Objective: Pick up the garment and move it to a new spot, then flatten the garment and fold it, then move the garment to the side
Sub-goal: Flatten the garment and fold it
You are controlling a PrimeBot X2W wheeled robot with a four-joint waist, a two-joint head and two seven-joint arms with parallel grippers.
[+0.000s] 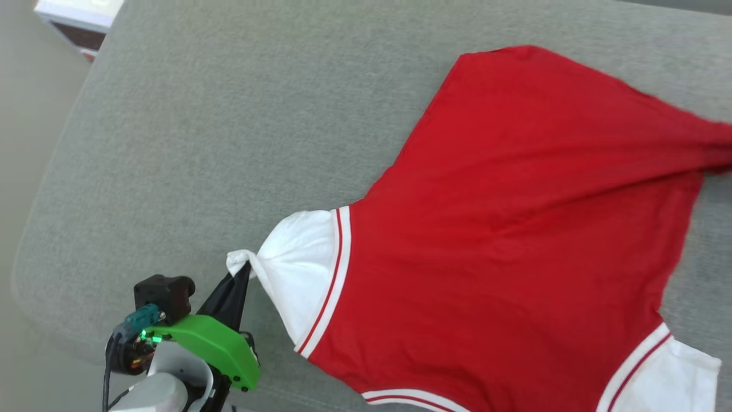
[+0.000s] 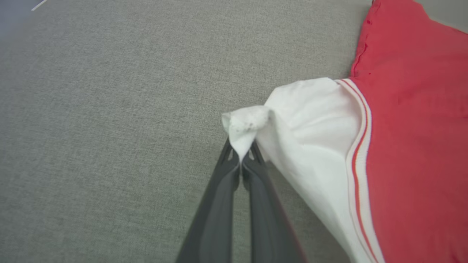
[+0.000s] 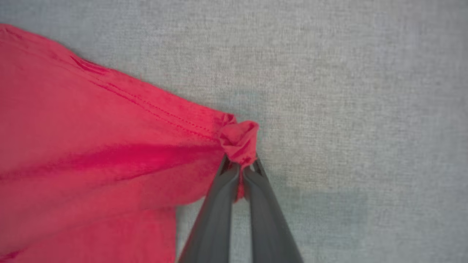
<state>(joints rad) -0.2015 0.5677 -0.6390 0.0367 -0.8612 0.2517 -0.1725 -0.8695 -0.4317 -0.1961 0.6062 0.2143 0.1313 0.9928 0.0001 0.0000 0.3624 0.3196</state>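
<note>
While the small red jersey shirt with white short sleeves and white-and-red striped trim [image 1: 503,229] lies spread on the wide grey woven cushion surface [image 1: 229,143], both tools grip it. The left gripper [image 1: 245,273] has its two long dark fingers pressed together, clamped on the bunched tip of the white sleeve at the shirt's left, and that sleeve tapers to a point. In the right wrist view the right gripper [image 3: 239,166] has its fingers together on a crumpled knot of red hem at a corner of the shirt.

A white box-like piece of furniture [image 1: 80,17] stands past the cushion's far left corner, well apart from the shirt, on a pale floor [image 1: 23,171]. The green housing behind the left fingers covers part of the cushion's near edge.

The shirt's right corner runs off the head view's right edge, and the second white sleeve and the striped neck trim are cut by the bottom edge. The side turned up is plain red.

The cushion's rounded left edge lies near the left gripper. Bare grey fabric stretches to the left of the shirt and beyond it.
</note>
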